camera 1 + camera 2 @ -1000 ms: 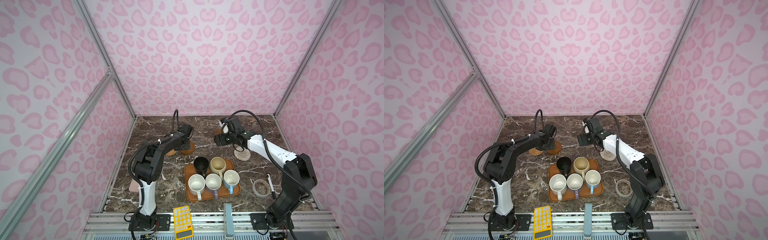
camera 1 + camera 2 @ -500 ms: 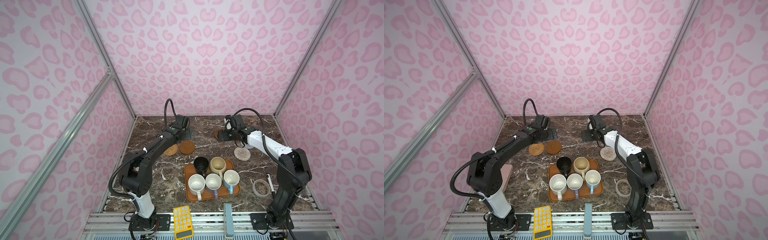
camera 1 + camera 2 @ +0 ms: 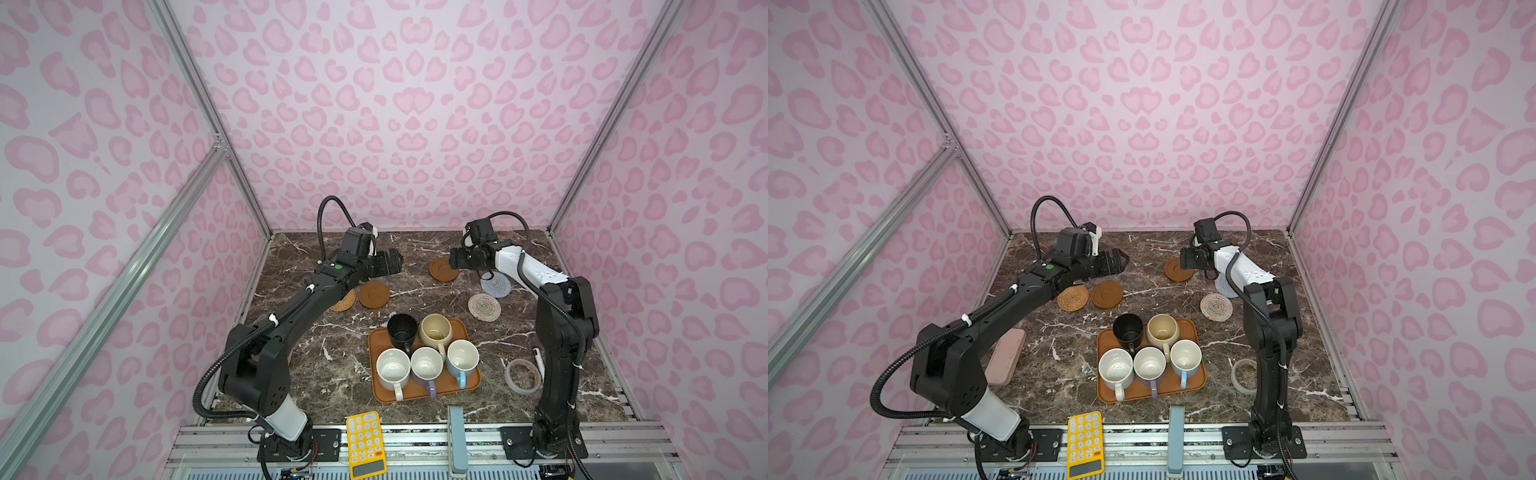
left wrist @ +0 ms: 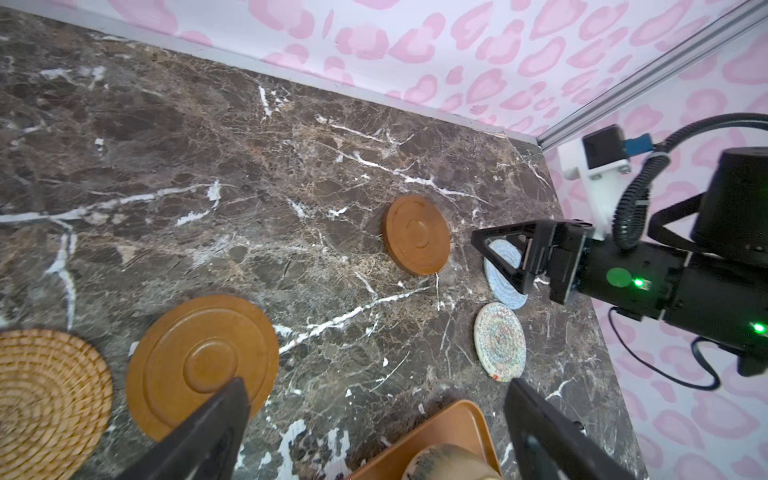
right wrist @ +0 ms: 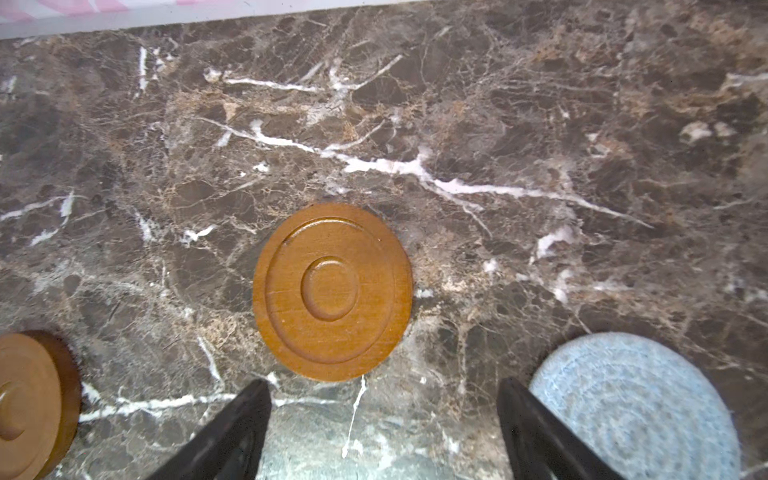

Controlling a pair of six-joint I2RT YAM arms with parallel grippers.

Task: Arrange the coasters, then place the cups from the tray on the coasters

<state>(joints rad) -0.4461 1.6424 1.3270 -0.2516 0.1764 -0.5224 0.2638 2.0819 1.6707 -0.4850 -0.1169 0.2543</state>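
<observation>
Five coasters lie flat on the marble: tan rattan [image 3: 345, 300] and a brown coaster [image 3: 374, 294] side by side at left, a second brown coaster [image 3: 442, 270], a grey-blue one [image 3: 496, 284] and a cream woven one [image 3: 484, 307] at right. The orange-brown tray [image 3: 376, 337] holds black [image 3: 402, 330], cream-yellow [image 3: 435, 330], speckled white [image 3: 392, 368], lavender [image 3: 427, 365] and light blue [image 3: 462, 359] cups. My left gripper [image 3: 390, 262] hovers open and empty behind the left pair. My right gripper [image 3: 455, 259] is open and empty, just right of the second brown coaster [image 5: 332, 291].
A yellow calculator [image 3: 365, 444] and a grey-blue block [image 3: 457, 440] sit on the front rail. A pale tape roll [image 3: 523, 376] and a pen [image 3: 538, 359] lie by the right arm's base. A pink flat pad [image 3: 1007, 355] lies near the left wall.
My left gripper opened, left the brown coaster beside the rattan one and lifted away toward the back. My right gripper came down toward the second brown coaster, which lies free.
</observation>
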